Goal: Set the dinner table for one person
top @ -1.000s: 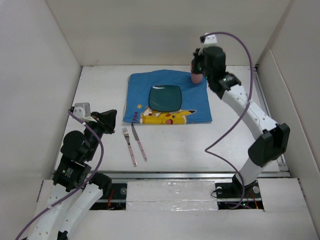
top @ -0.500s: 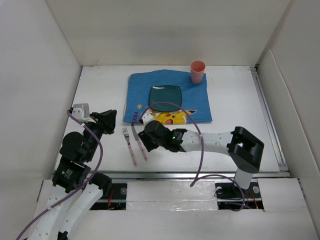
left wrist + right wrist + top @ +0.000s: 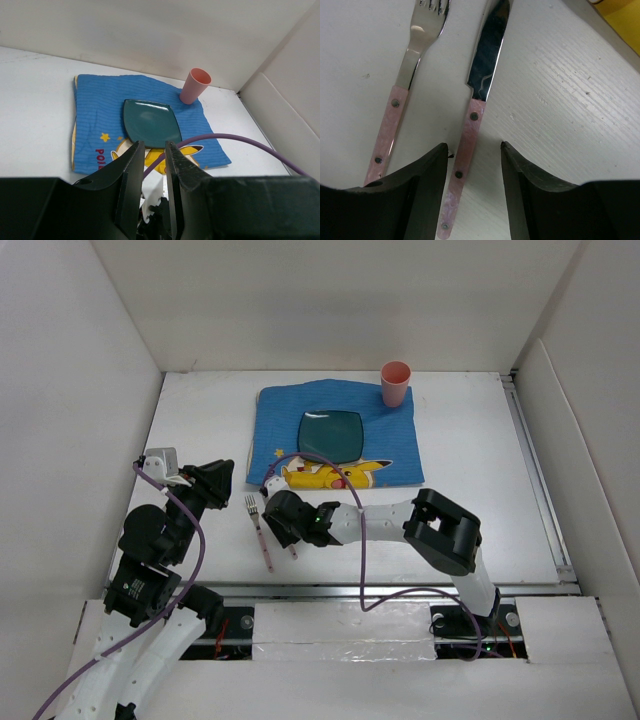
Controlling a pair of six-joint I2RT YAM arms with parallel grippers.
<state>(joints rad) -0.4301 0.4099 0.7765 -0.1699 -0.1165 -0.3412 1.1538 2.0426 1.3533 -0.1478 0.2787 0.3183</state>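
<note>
- White dinner table (image 3: pixel 470 510) lies flat between white panel walls.
- Pink-handled knife (image 3: pixel 465 150) lies on it beside the fork (image 3: pixel 395 120).
- Right gripper (image 3: pixel 472 148) has its fingers apart, one on each side of the knife handle.
- Left gripper (image 3: pixel 154 145) has its fingers slightly apart and holds nothing.

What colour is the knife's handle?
The knife handle is marbled pale pink; the right wrist view shows it best.

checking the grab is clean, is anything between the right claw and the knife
Nothing visible does. The open right claw straddles the knife's pink handle. The fork lies close beside it, just outside the claw.
</note>
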